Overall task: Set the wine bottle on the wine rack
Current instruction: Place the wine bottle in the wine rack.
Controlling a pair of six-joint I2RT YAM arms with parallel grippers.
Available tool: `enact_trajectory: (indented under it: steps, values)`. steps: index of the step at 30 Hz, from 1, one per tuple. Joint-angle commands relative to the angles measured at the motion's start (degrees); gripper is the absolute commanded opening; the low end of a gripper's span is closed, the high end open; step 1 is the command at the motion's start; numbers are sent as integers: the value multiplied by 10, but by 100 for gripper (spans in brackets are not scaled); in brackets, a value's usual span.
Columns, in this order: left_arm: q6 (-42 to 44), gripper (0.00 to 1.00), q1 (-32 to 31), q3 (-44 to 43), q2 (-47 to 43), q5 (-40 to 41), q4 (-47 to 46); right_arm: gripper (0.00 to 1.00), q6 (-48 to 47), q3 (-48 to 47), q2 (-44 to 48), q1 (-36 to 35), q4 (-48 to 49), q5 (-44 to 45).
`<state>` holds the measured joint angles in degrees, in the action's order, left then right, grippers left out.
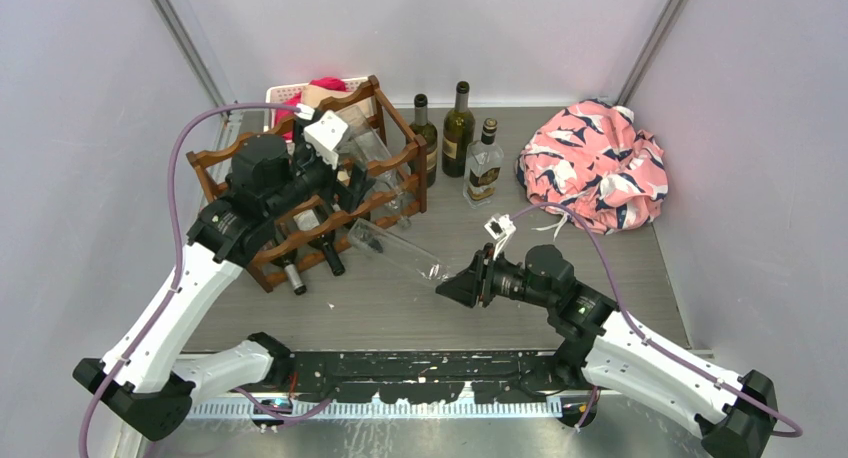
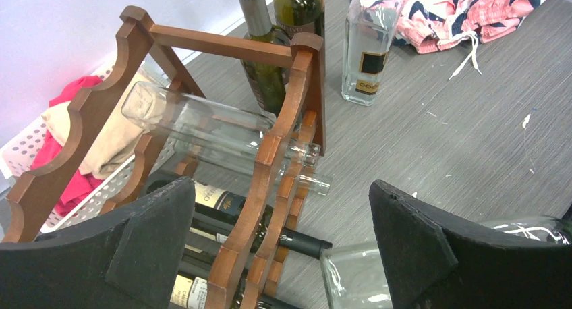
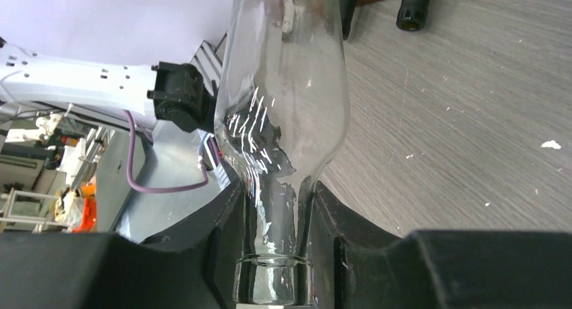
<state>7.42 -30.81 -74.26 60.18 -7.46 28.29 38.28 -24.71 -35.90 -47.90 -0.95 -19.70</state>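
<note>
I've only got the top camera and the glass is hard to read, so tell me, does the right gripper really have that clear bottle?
Observer: Yes. On the right wrist view the right gripper pinches the clear bottle by its neck, just past the lip.
Operator: And the left gripper?
Observer: The left wrist view shows the left gripper open, gripping nothing, facing the wine rack.
Operator: Is the top tier taken?
Observer: A second glass bottle lies across it, with its neck poking past the rail.
</note>
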Motion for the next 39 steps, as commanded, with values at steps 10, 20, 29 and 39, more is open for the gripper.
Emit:
enact_trajectory:
  steps: [10,20,29,39]
  values:
    - [-7,100,16,31,-31,-1,-80,1,11,6,-51,-3,211,75]
    - [-3,100,20,46,-39,0,-91,1,16,8,-86,-3,264,84]
    - [-1,100,21,60,-46,-1,-100,1,21,5,-122,-4,300,100]
    - [0,100,21,78,-54,-5,-112,1,25,6,-173,-9,353,118]
